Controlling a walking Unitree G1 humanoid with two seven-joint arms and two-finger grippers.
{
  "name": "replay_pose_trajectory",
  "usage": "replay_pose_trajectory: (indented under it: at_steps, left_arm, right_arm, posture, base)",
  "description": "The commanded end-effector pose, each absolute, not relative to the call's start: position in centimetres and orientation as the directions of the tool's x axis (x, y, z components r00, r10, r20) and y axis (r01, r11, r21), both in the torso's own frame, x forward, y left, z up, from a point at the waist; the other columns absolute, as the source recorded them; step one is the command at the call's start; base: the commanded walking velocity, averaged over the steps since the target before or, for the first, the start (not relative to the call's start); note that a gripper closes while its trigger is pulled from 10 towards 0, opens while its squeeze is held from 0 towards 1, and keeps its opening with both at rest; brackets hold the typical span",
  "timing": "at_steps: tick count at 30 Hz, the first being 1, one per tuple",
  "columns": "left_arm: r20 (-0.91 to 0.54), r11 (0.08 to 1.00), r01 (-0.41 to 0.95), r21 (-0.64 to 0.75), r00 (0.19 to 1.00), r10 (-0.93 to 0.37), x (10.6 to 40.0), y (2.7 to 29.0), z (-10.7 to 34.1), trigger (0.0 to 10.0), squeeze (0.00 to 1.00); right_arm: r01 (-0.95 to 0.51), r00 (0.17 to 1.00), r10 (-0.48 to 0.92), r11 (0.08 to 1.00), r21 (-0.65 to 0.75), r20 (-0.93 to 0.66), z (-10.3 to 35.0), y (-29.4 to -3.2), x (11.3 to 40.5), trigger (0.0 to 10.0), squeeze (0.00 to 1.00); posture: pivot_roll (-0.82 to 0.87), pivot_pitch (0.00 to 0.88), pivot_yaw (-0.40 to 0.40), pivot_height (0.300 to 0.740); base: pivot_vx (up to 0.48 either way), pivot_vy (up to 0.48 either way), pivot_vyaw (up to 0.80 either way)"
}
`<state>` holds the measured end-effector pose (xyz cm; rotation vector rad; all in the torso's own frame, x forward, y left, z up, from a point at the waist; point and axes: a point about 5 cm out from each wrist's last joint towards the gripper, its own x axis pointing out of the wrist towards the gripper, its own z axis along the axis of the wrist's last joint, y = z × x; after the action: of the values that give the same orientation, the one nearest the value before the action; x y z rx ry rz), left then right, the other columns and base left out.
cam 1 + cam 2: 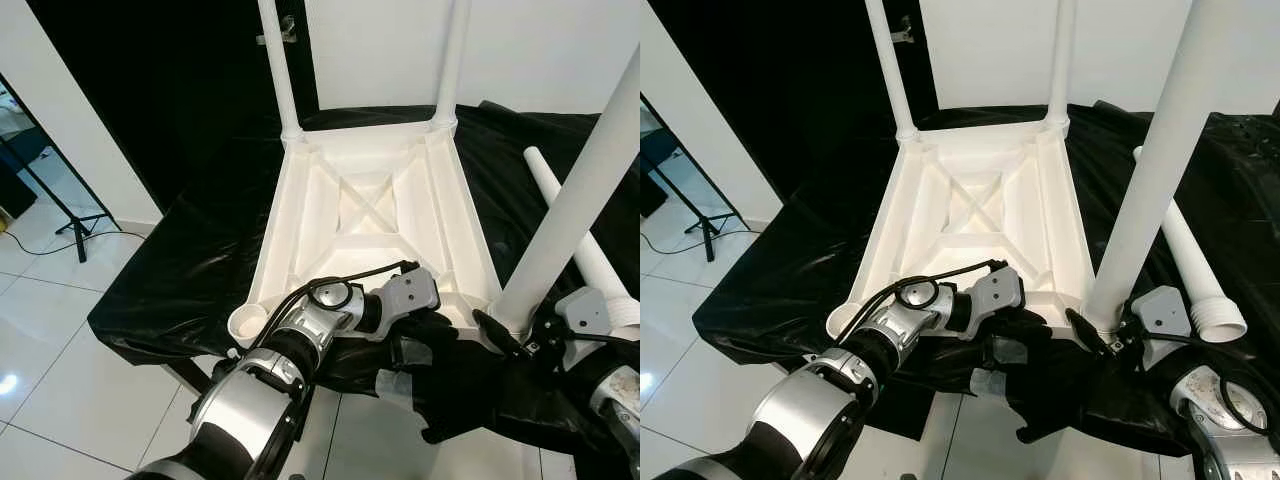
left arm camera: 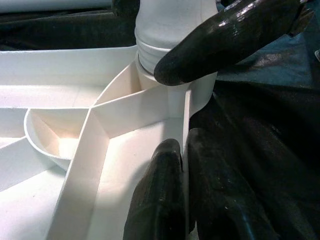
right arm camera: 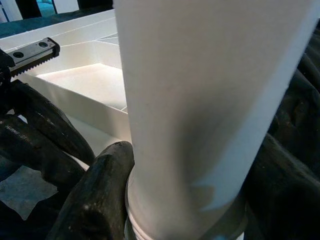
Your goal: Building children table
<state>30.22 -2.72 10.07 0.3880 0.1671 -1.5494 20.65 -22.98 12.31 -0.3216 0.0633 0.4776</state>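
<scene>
The white table top (image 1: pixel 275 230) lies upside down on a black-draped surface. Two white legs (image 1: pixel 280 70) (image 1: pixel 452 60) stand in its far corners. A third leg (image 1: pixel 1165 150) stands upright in the near right corner socket, and my right gripper (image 1: pixel 1102 325) is shut around its base. My left gripper (image 1: pixel 440 325) reaches across from the left and is shut on the table top's near rim, right beside that socket; its fingers (image 2: pixel 160 200) straddle the rim wall. The near left socket (image 1: pixel 247 322) is empty. A fourth leg (image 1: pixel 1195 270) lies loose on the cloth to the right.
The black cloth (image 1: pixel 190 270) hangs over the support's edges onto a white tiled floor (image 1: pixel 60 400). A black tripod stand (image 1: pixel 70 215) is at the left by the wall. A dark door stands behind the far left leg.
</scene>
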Motion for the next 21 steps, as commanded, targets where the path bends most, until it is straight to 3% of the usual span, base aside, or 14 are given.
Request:
replay_pose_trajectory:
  at_steps: [1,7,9,17,18,19,21]
  left_arm:
    - [-0.446,0.153,0.986,0.072,0.169,-0.879,29.7,-1.2,6.4,10.0,0.00]
    - [-0.442,0.154,0.985,0.074,0.171,-0.880,29.8,-1.4,6.6,10.0,0.00]
    - [-0.440,0.156,0.985,0.077,0.173,-0.881,29.9,-1.4,6.7,10.0,0.00]
    - [-0.445,0.158,0.984,0.079,0.176,-0.878,30.0,-1.2,6.7,10.0,0.00]
    - [-0.446,0.159,0.984,0.080,0.178,-0.877,30.0,-1.1,6.7,10.0,0.00]
    - [-0.450,0.158,0.984,0.083,0.178,-0.875,30.0,-1.0,6.7,10.0,0.00]
    - [-0.452,0.157,0.984,0.085,0.179,-0.874,30.1,-1.0,6.7,10.0,0.00]
  right_arm:
    - [-0.577,0.814,0.540,0.796,-0.186,-0.213,10.1,-20.8,19.4,0.0,0.00]
    - [-0.448,0.893,0.432,0.879,-0.166,-0.122,9.9,-19.5,20.1,0.0,0.00]
    - [-0.263,0.965,0.261,0.957,-0.123,-0.030,10.1,-19.2,20.4,0.0,0.00]
    - [-0.015,0.998,0.020,0.996,-0.091,0.060,10.1,-19.2,19.8,0.0,0.00]
    - [0.046,0.996,-0.038,0.994,-0.099,0.076,10.1,-19.5,19.7,0.8,0.00]
    - [0.064,0.996,-0.056,0.992,-0.106,0.073,10.1,-19.8,19.9,10.0,0.00]
    - [0.068,0.996,-0.060,0.992,-0.110,0.069,10.1,-20.0,20.0,10.0,0.00]
  posture:
    - [-0.01,0.000,0.098,0.740]
    - [0.00,0.000,0.098,0.740]
    - [0.00,0.000,0.096,0.740]
    - [0.01,0.000,0.096,0.740]
    - [0.01,0.000,0.096,0.740]
    - [0.00,0.000,0.103,0.740]
    - [0.00,0.000,0.103,0.740]
  base:
    - [0.000,0.000,0.00]
    - [0.000,0.000,0.00]
    - [0.000,0.000,0.00]
    - [0.000,0.000,0.00]
    - [0.000,0.000,0.00]
    - [0.000,0.000,0.00]
    - [0.000,0.000,0.00]
